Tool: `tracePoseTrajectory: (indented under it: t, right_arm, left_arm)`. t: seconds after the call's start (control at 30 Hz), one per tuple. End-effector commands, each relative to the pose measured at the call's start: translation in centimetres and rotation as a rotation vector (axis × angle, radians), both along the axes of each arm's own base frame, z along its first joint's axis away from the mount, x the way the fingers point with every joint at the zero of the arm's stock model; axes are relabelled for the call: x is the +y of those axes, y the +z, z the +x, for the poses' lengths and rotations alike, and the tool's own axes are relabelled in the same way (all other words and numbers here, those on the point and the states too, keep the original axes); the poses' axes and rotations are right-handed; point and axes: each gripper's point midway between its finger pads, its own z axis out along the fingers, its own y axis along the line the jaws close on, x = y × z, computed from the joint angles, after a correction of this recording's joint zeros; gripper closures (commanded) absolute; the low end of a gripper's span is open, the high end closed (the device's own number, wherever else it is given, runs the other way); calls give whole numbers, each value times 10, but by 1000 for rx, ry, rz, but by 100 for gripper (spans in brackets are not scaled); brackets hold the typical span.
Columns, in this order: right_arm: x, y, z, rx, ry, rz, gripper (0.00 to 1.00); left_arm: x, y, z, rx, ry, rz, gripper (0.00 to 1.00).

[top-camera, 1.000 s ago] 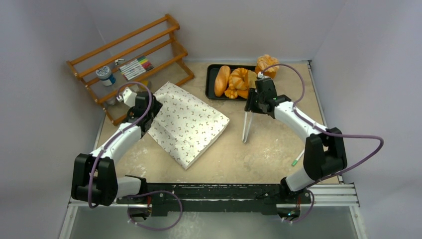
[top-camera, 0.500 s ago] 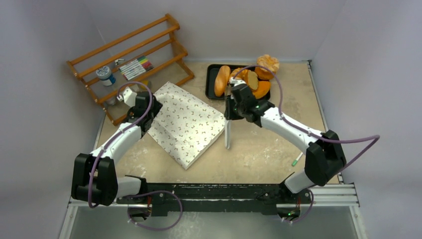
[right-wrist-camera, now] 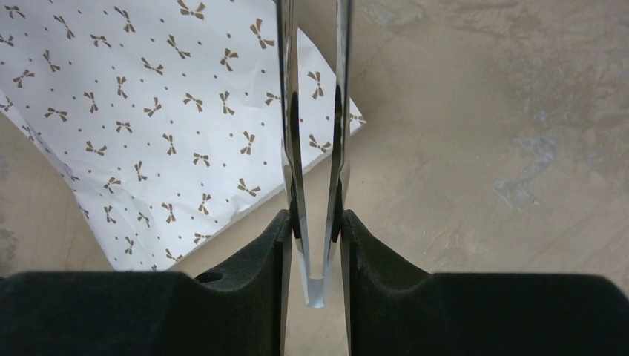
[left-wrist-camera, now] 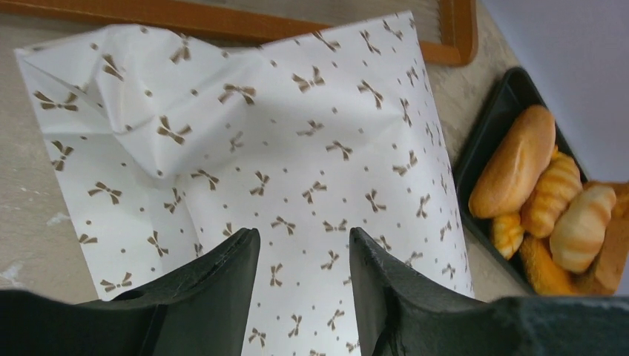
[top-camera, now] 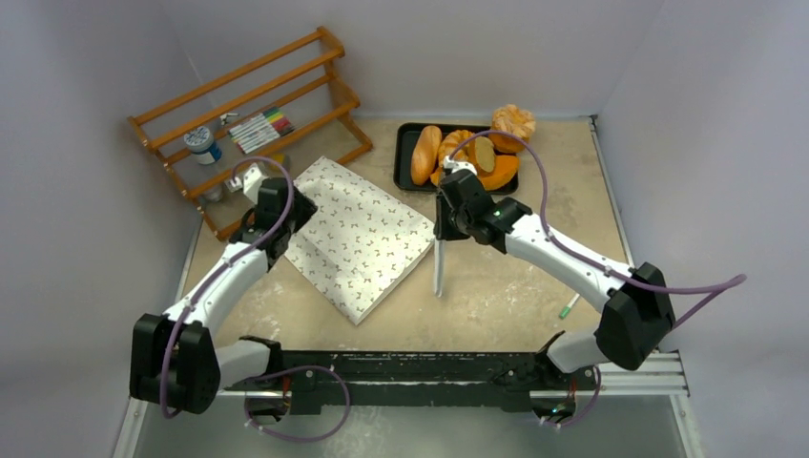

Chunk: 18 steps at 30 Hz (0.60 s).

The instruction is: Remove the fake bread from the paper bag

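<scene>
The top edge cuts off the tongs (right-wrist-camera: 289,111) and paper bag (right-wrist-camera: 148,111).

We have the left gripper (left-wrist-camera: 303,248) part open with nothing between the jaws, arm reaching toward the table's (top-camera: 496,286) far-left. Right gripper (right-wrist-camera: 314,226) clamps tongs (right-wrist-camera: 288,111) (prongs nearly together), arm stretched to mid-table.

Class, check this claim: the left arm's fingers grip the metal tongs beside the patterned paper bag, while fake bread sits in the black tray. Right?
No. The right wrist view shows the metal tongs between the fingers of the right gripper; the left gripper is open above the paper bag. Otherwise correct: tongs beside the bag, fake bread in the black tray.
</scene>
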Motion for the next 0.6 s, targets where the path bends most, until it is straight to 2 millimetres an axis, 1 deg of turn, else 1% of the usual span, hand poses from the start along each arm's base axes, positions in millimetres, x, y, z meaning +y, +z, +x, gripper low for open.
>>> tracePoseTrajectory:
  t: [0.0,0.1,0.17,0.2,0.23,0.3,0.47,0.5,0.53,0.57]
  right_arm:
    - [-19,-16,-18,72,-110,-8,71]
    - [-26,-36,-31,131,-142,-13,71]
    - [-27,-47,-44,183,-151,2,71]
    - [-28,-52,-48,196,-154,7,70]
    - [-32,-60,-53,215,-167,2,70]
    - [-33,-70,-59,242,-174,7,68]
    - [-28,-86,-64,272,-186,43,64]
    - [-28,-89,-63,274,-193,47,62]
    - [-28,-91,-63,276,-197,51,60]
    - [-28,-93,-63,278,-198,57,59]
  left_arm:
    - [-36,27,-8,-38,-197,33,53]
    - [-61,28,-22,-17,-309,89,54]
    - [-77,30,-35,-10,-373,137,54]
    - [-86,30,-43,-8,-408,160,54]
    - [-94,31,-50,-8,-441,189,54]
    - [-111,29,-66,5,-504,248,53]
    - [-144,13,-108,57,-598,424,51]
    - [-147,12,-115,53,-596,460,51]
    - [-156,11,-126,40,-618,495,50]
    - [-160,8,-132,33,-625,523,49]
